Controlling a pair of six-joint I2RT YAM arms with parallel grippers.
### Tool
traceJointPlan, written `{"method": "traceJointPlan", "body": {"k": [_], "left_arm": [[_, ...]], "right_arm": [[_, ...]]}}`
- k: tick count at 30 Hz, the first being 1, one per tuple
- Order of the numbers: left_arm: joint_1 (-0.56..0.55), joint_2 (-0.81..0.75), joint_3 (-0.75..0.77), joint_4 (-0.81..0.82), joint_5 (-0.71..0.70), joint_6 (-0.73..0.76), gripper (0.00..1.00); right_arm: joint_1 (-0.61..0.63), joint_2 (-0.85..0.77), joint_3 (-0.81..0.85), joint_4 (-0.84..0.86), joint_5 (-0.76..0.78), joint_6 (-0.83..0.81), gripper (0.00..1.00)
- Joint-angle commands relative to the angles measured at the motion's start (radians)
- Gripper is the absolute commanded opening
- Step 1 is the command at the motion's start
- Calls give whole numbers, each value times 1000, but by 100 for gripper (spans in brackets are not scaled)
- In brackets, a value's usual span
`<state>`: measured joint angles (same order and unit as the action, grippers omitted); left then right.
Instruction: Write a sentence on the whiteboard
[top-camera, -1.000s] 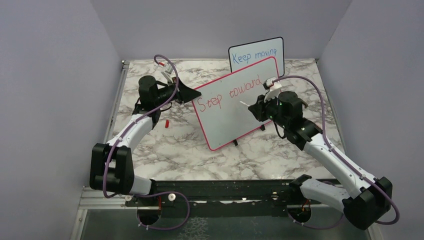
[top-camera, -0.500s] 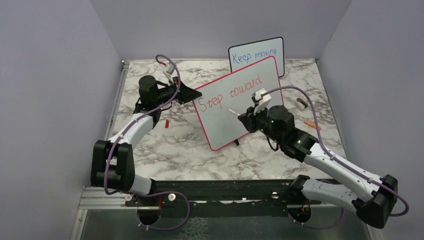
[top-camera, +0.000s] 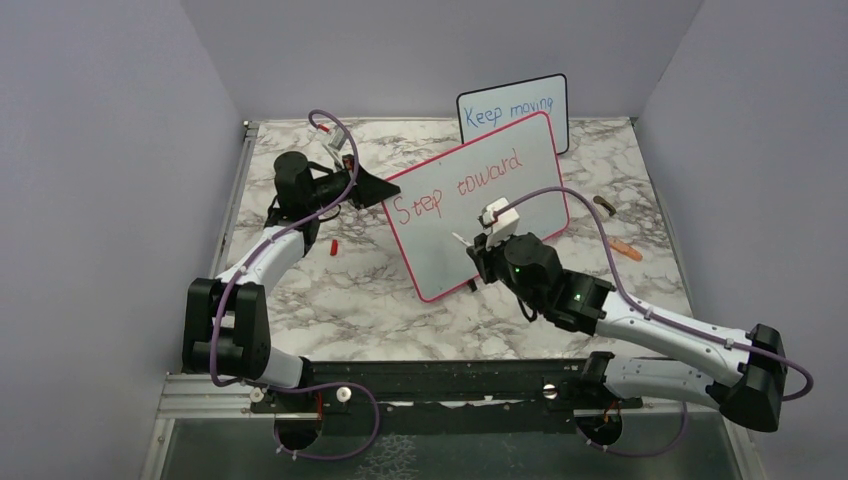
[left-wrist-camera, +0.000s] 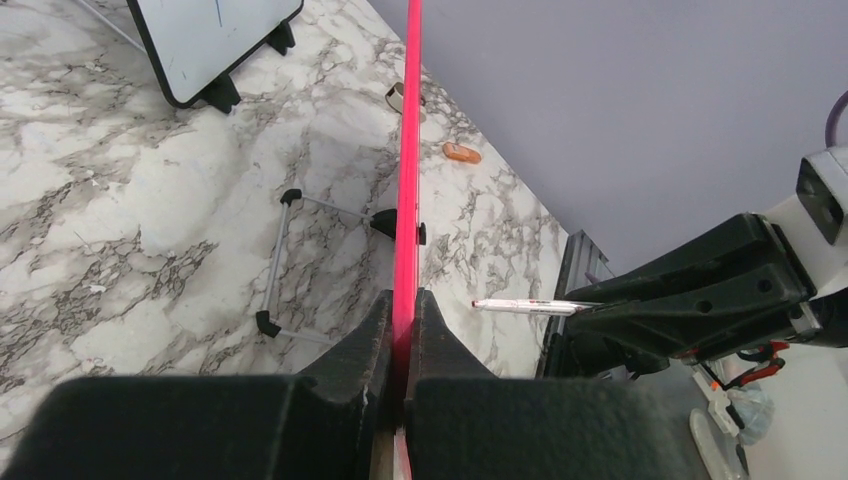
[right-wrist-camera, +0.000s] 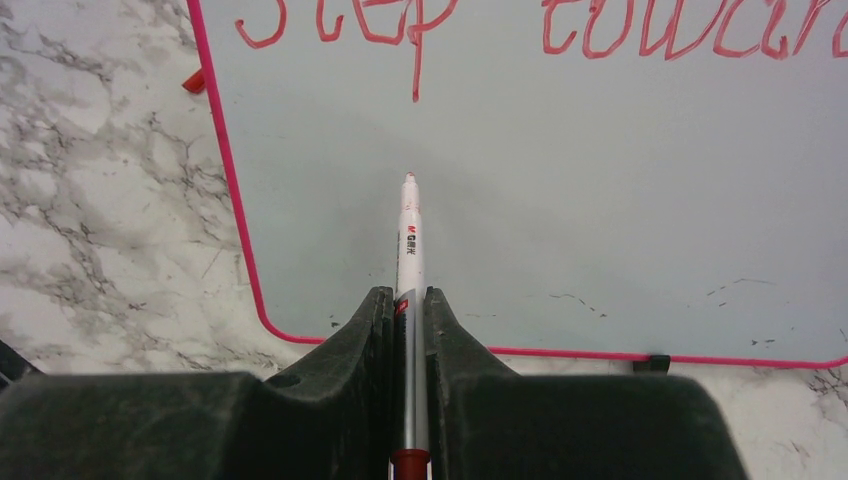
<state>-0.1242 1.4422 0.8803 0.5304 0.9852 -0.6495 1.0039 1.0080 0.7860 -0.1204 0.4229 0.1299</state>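
While the right gripper (right-wrist-camera: 408, 300) is clamped narrowly on a white marker (right-wrist-camera: 409, 240), the pen runs straight out between its two black fingers, its tip pointing at the bare lower left part of the whiteboard (right-wrist-camera: 620, 210); in the left wrist view a small gap shows between the tip and the board's face. The tip lies below the "p" of "Step"; the sentence (top-camera: 455, 190) reads only "Step toward" in red, in one slanting line across the upper part of the board.

The left gripper (left-wrist-camera: 404, 310) is closed tight on the red-pink frame at the board's left edge, one finger on each face; seen edge-on from that wrist, the frame rises as a thin bright line from between the fingers. The board stands tilted near the middle of the marble table (top-camera: 340, 290), its lower edge toward the arms; a wire stand (left-wrist-camera: 275, 255) sits behind it on the marble.

Behind the whiteboard's top right corner stands a smaller board (top-camera: 513, 110) with a black frame and blue writing, of which "Keep moving" shows. A small red cap (top-camera: 333, 245) lies on the table to the left of the whiteboard, near the left arm; an orange object (top-camera: 625, 250) lies to the right, well apart from the board.
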Motion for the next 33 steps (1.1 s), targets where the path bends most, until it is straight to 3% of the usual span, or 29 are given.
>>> {"method": "traceJointPlan", "body": {"k": [1, 33], "left_arm": [[17, 11, -23, -8, 23, 13, 0], [16, -6, -7, -112, -8, 91, 0]], "right_arm": [[30, 40, 26, 40, 112, -18, 0], [98, 216, 74, 111, 194, -39, 0]]}}
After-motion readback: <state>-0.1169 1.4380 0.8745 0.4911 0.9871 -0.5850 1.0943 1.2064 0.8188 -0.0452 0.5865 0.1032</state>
